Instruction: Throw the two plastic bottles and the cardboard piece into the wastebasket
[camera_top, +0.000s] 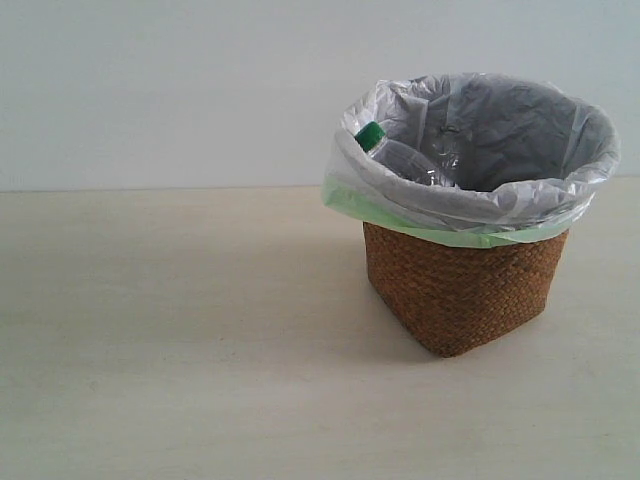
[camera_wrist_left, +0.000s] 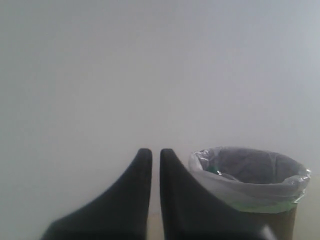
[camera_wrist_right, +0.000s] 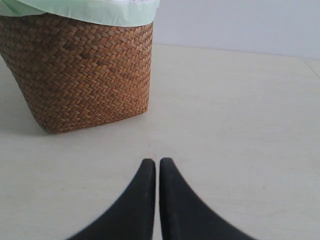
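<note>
The wastebasket (camera_top: 460, 295), brown wicker lined with a grey-white bag with a pale green edge, stands on the table at the right. A clear bottle with a green cap (camera_top: 398, 153) leans inside it against the near-left rim. The black-capped bottle and the cardboard piece are hidden or out of view. Neither arm shows in the exterior view. My left gripper (camera_wrist_left: 155, 151) is shut with nothing in it, raised, with the wastebasket (camera_wrist_left: 252, 187) beyond it to one side. My right gripper (camera_wrist_right: 157, 161) is shut and empty, low over the table, apart from the wastebasket (camera_wrist_right: 85, 75).
A pale tabletop (camera_top: 180, 330) spreads around the basket, and a plain light wall (camera_top: 150, 90) stands behind it. Nothing else lies on the table in any view.
</note>
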